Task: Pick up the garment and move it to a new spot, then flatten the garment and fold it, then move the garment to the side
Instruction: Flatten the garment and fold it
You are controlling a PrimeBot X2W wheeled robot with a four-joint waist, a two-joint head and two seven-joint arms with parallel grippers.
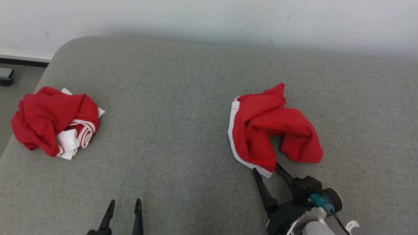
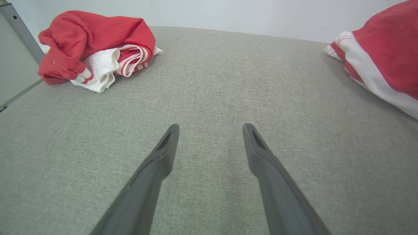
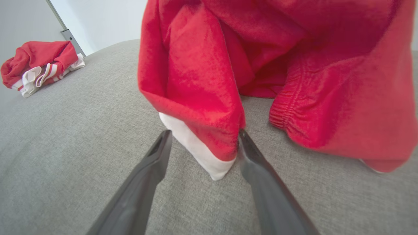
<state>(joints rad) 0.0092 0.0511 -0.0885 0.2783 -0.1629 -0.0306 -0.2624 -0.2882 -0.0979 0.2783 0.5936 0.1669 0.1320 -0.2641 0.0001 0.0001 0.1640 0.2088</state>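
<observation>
A crumpled red garment (image 1: 271,127) with a white hem lies on the right half of the grey padded surface (image 1: 176,98). My right gripper (image 1: 266,167) is open at its near corner. In the right wrist view the white-hemmed corner (image 3: 209,160) lies between the fingers, the right finger (image 3: 258,169) touching the red cloth, and the garment (image 3: 261,55) rises behind. My left gripper (image 1: 125,200) is open over bare fabric at the near edge, holding nothing (image 2: 211,125); the garment's hem (image 2: 385,55) shows at the far right of the left wrist view.
A second crumpled red and white garment (image 1: 49,117) (image 2: 94,39) (image 3: 36,55) lies near the surface's left edge. Beyond that edge the floor drops away, with a dark object (image 1: 6,76) on it. A pale wall (image 1: 209,19) runs behind.
</observation>
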